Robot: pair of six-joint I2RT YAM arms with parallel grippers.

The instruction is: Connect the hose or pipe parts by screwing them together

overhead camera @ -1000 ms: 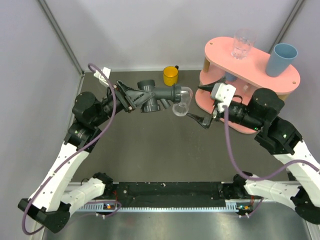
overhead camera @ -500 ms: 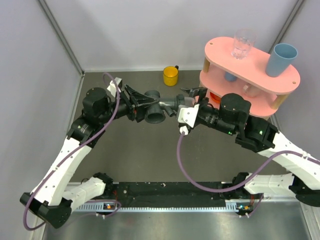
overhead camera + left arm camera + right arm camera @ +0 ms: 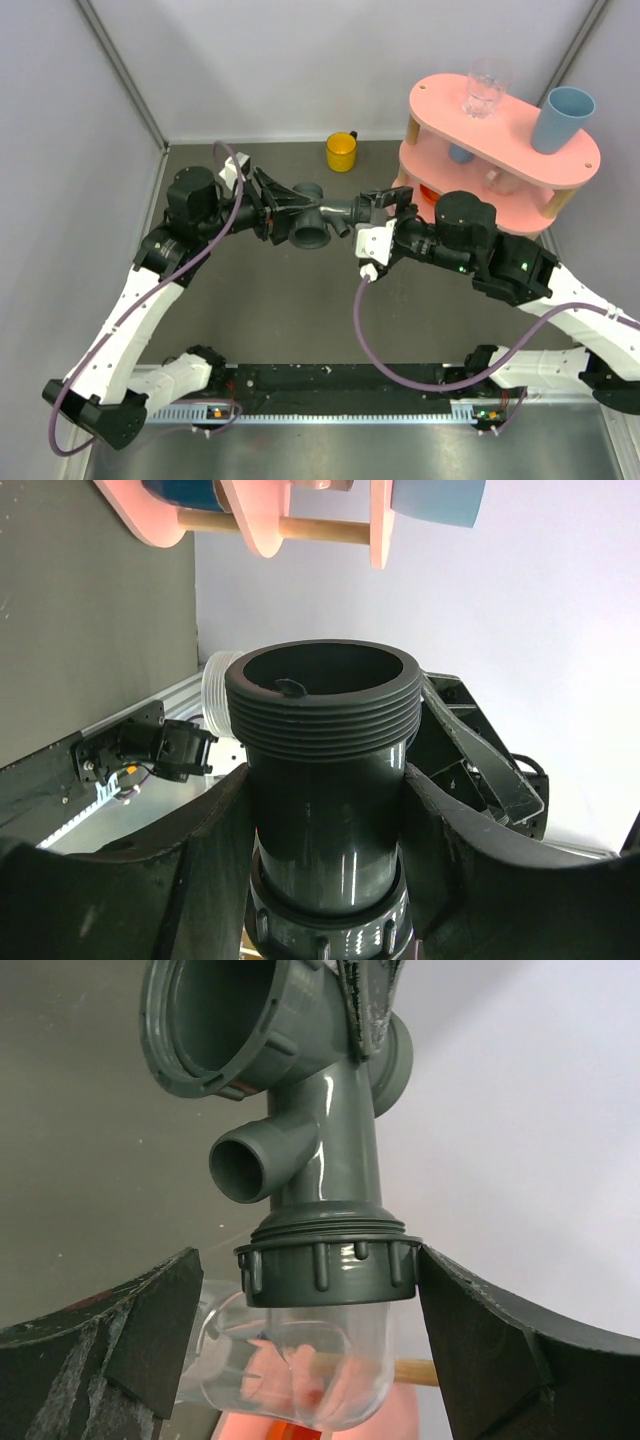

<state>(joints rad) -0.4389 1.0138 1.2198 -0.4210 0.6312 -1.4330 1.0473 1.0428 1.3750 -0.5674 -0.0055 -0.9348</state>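
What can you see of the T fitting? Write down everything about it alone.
The T fitting is dark grey, glossy plastic: a main barrel with wide round ends, one open and threaded outside, plus a narrow side spout. It is held off the table, roughly level, by the left gripper, whose fingers clamp its barrel. At the other end a ribbed grey collar sits on its thread, carrying a clear piece. The right gripper flanks that collar.

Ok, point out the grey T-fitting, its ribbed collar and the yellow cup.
grey T-fitting (image 3: 322,810): left wrist view, smooth barrel below the threads.
ribbed collar (image 3: 328,1268): right wrist view, middle of its ribbed band.
yellow cup (image 3: 341,155): top external view, on its yellow body.
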